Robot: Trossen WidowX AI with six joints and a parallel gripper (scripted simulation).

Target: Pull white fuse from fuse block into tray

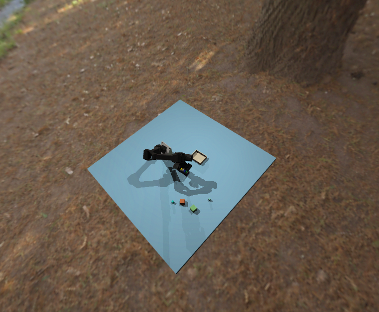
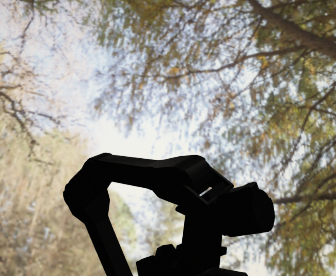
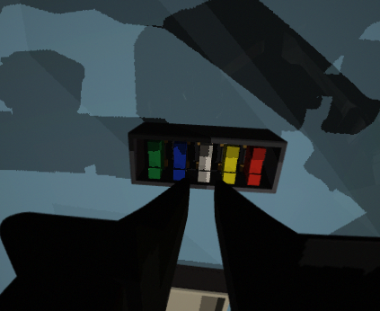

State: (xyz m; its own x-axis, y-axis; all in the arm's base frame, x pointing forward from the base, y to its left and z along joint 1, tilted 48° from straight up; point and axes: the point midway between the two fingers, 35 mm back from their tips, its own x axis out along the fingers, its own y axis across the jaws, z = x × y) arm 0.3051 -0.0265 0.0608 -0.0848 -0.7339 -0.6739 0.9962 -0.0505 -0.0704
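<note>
The white fuse (image 3: 205, 163) stands in the middle slot of the black fuse block (image 3: 207, 131) (image 1: 183, 173), between the blue fuse (image 3: 180, 161) and the yellow fuse (image 3: 231, 164). My gripper (image 3: 202, 186) points down with its fingers a small gap apart and nothing between them. In the wrist view the tips overlap the block's near rim, and the white fuse shows just beyond the gap; I cannot tell the exact height. The beige tray (image 1: 199, 157) (image 3: 184, 300) lies beside the block, empty as far as it shows. In the top view the arm hides the fingertips.
A green fuse (image 3: 154, 159) and a red fuse (image 3: 256, 166) fill the block's end slots. An orange cube (image 1: 182, 201), a green block (image 1: 193, 208), a teal piece (image 1: 172, 201) and a tiny pale piece (image 1: 209, 200) lie on the blue table top (image 1: 223, 158). Shadows of the arm cross it.
</note>
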